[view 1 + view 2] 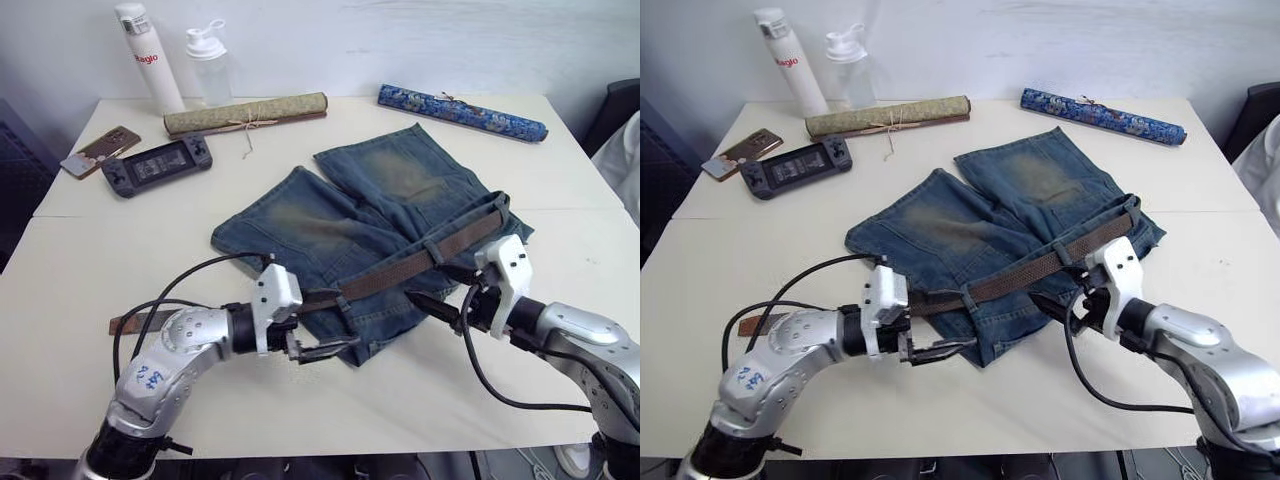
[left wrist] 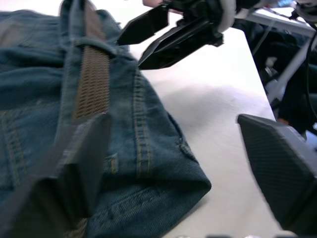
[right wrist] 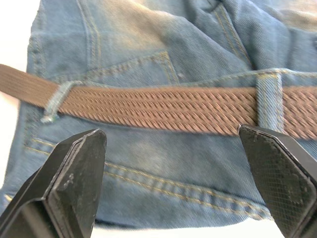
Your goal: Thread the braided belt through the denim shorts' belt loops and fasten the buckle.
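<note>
Denim shorts [image 1: 380, 230] lie flat on the white worktop [image 1: 90, 380], with the braided belt [image 1: 420, 258] running along the waistband under at least two belt loops [image 3: 269, 100], its free end trailing off onto the worktop toward the robot's left. Left claw [image 1: 322, 350] is spread, at the waistband's near corner. Right claw [image 1: 432, 290] is spread, empty, poised at the waistband over the belt.
</note>
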Available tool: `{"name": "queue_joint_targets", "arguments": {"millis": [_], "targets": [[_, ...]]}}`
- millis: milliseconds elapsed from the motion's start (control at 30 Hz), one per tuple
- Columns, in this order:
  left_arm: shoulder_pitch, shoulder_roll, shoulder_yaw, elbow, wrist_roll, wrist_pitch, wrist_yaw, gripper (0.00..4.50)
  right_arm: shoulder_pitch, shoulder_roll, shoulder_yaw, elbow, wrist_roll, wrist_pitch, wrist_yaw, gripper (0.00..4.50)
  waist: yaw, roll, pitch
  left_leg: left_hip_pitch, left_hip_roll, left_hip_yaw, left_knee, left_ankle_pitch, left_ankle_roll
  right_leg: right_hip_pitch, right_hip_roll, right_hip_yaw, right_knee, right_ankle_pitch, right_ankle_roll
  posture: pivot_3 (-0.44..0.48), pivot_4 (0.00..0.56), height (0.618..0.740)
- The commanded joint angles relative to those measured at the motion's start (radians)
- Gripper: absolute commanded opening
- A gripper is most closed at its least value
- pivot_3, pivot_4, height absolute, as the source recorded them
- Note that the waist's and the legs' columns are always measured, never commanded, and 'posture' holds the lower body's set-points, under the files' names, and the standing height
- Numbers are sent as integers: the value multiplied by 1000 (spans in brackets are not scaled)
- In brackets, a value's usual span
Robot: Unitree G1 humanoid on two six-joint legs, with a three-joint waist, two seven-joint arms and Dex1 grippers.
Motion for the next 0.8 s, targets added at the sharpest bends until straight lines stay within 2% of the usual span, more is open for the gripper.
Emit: {"name": "queue_joint_targets", "arguments": {"millis": [33,200,433,533,667,733,800], "targets": [[-67,-27,-127,112,127,-107,-27,4457,16,-37,-53,-7,-21,-42,12,4500,1,0,0,0,0,0,0,0,0,0,0,0,0,0,0,0,150,717],[-140,-51,-303,261,349,-268,-26,4457,26,-66,-109,3,-6,-29,11,4500,13,0,0,0,-2,0,1,0,1,0,-1,0,-1,0,1,0,150,717],[-152,-73,-356,310,463,-284,-22,4457,32,-72,-129,6,-6,-5,-8,4500,18,0,0,-1,-1,0,5,0,2,1,-1,0,0,0,1,0,150,717],[-168,-48,-358,335,539,-321,-14,3662,24,-66,-132,2,2,10,-20,4500,18,0,0,-2,0,-1,7,-1,3,1,-1,0,1,0,1,0,150,717],[-176,-29,-331,340,589,-348,6,1955,9,-60,-127,15,-5,9,-33,4500,16,0,0,-2,0,-1,8,-2,4,2,-1,0,1,0,1,0,150,717],[-166,15,-312,331,611,-383,0,1141,1,-55,-113,23,-15,1,-41,4500,14,0,0,-2,0,-1,8,-2,4,2,-1,0,1,0,1,0,150,717],[-139,68,-270,321,613,-427,1,1141,-7,-50,-104,24,-18,1,-49,4500,9,0,0,-1,1,-1,9,-2,4,2,-1,0,1,0,1,0,150,717]]}}
